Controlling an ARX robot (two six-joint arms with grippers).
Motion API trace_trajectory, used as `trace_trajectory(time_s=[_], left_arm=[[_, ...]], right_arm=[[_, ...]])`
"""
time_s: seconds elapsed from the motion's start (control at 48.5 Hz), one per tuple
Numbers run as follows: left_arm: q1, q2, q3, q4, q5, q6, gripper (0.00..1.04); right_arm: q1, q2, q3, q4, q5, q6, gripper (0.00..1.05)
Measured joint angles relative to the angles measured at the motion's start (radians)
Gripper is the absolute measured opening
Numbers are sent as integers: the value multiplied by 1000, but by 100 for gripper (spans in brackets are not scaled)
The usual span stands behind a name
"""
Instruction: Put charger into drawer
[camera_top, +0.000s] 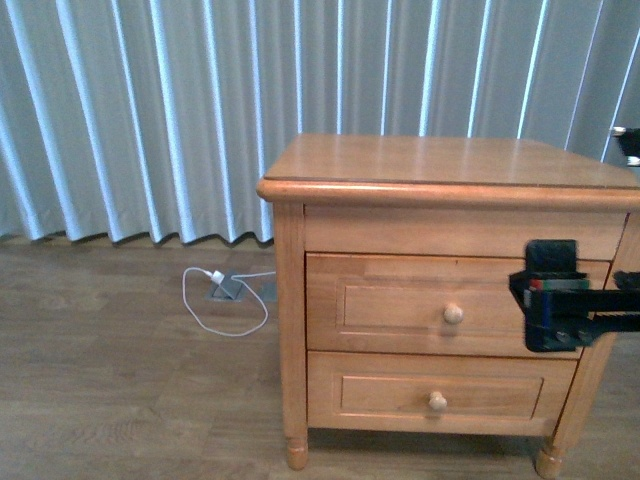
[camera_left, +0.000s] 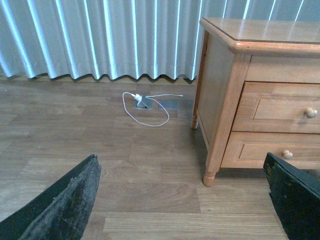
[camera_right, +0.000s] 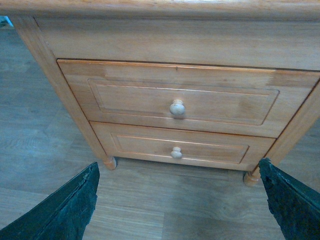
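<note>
Before the nightstand (camera_top: 440, 290), the right gripper (camera_top: 553, 297) is held level with the shut upper drawer (camera_top: 440, 305), right of its knob (camera_top: 454, 313), jaws spread wide. The left gripper (camera_left: 180, 200) is likewise spread wide over the floor (camera_left: 100, 150). A white charger can be seen on the floor left of the nightstand.

I can read no text, label, brand, number or sign in any of my three views. The nightstand (camera_top: 440, 170) and its drawer (camera_top: 440, 305) fronts are plain wood, and the right gripper (camera_top: 552, 297) shows only a red strip with no legible marking.
</note>
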Motion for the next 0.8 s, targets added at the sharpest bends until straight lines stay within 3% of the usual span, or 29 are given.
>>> trace_trajectory(time_s=[0.247,0.515,0.804], left_arm=[[0,0,0,0,0,0,99],[0,0,0,0,0,0,99],[0,0,0,0,0,0,99]], right_arm=[[-102,-367,-159,-203,-152,0,96],[-323,-853,-304,-550,-383,-2,96],[-372,-939,-319,-595,-403,-9,96]])
